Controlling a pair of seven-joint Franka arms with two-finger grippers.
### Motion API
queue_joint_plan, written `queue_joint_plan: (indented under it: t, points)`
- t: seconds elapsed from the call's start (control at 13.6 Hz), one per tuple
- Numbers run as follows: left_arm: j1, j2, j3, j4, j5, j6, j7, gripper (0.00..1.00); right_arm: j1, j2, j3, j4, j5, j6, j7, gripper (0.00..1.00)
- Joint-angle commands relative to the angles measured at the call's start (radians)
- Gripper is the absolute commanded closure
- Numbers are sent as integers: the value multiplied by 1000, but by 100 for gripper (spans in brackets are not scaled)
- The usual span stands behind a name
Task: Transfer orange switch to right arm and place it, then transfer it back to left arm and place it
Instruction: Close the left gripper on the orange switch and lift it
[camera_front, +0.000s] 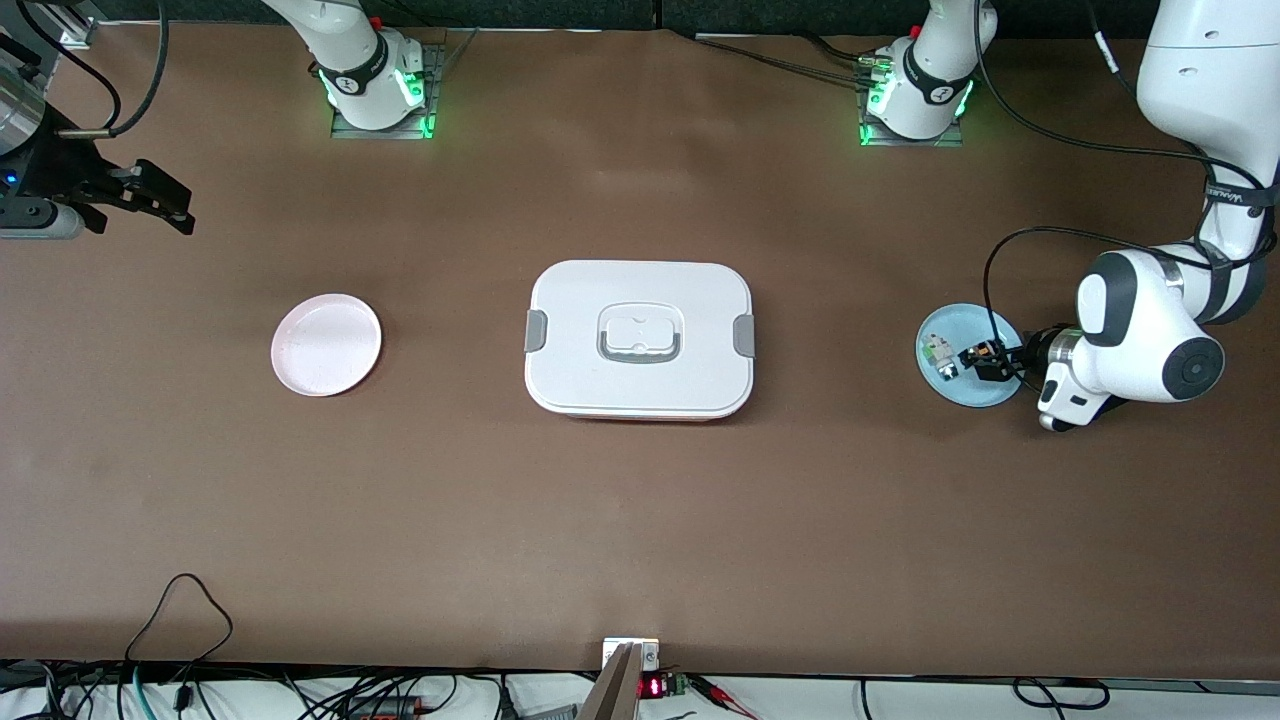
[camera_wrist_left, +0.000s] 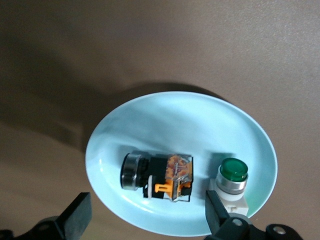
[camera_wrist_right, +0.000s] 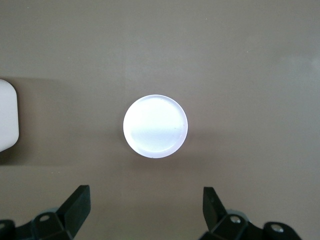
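Observation:
The orange switch lies on its side on a light blue plate toward the left arm's end of the table. It is black with orange markings and a metal ring. My left gripper hovers low over that plate, open, its fingertips either side of the switch and just short of it. The box, white with grey latches, sits mid-table. My right gripper waits open and high over the right arm's end of the table, holding nothing.
A white-and-green component stands on the blue plate beside the switch. A pale pink plate with nothing on it lies between the box and the right arm's end. Cables run along the table edge nearest the front camera.

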Motion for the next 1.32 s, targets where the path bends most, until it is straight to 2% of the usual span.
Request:
queue_joint_plan:
  t: [0.0, 0.37, 0.51, 0.88, 1.03, 1.18, 1.25]
  points:
    - [-1, 24, -3, 6, -17, 24, 0, 0, 5, 7, -3, 16, 13, -9, 1, 0]
    - [5, 47, -3, -23, -17, 61, 31, 0, 4, 17, -4, 19, 30, -7, 4, 0]
    - [5, 47, -3, -27, -17, 67, 44, 4, 1, 18, -4, 35, 29, -10, -1, 0]
    - [7, 47, -9, -29, -19, 60, 84, 34, 4, 34, -4, 38, 29, -9, -1, 0]
    - [1, 44, -9, -23, -17, 40, 135, 52, 4, 32, -4, 39, 29, -9, 1, 0]
    - [-6, 44, -9, 17, -5, -29, 207, 61, 2, 32, -4, 39, 30, -10, -2, 0]
    - [-4, 45, -9, 70, -4, -82, 262, 67, 2, 32, -4, 39, 29, -10, -4, 0]
